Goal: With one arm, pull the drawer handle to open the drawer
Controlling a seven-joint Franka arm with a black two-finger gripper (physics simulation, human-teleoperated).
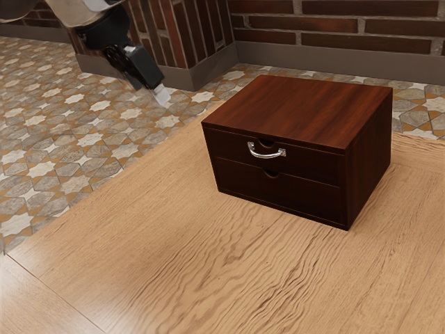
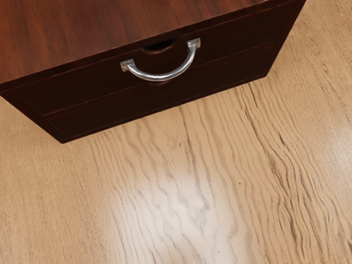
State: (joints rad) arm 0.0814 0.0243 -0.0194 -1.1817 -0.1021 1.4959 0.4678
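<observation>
1. In the exterior view, a brick wall (image 1: 334, 28) and a tiled floor (image 1: 62, 125) lie behind the pale wooden table (image 1: 174, 278) you are working on.
2. A dark wooden chest (image 1: 306, 108) sits on the table. Its upper drawer (image 1: 309, 161) looks fully closed, flush with the front, so the task has not begun.
3. The curved metal handle (image 1: 266, 152) is fixed to that drawer's front, facing the open stretch of table, so you can approach it straight on.
4. Your claw (image 1: 161, 95) hangs in the air toward the exterior view's upper left, well apart from the chest and angled down toward it. You cannot tell from here whether it is apart or together.
5. In the wrist view, the handle (image 2: 162, 65) sits ahead of the hand with bare table (image 2: 220, 192) between. The camera already looks at it, which suits a direct reach.
</observation>
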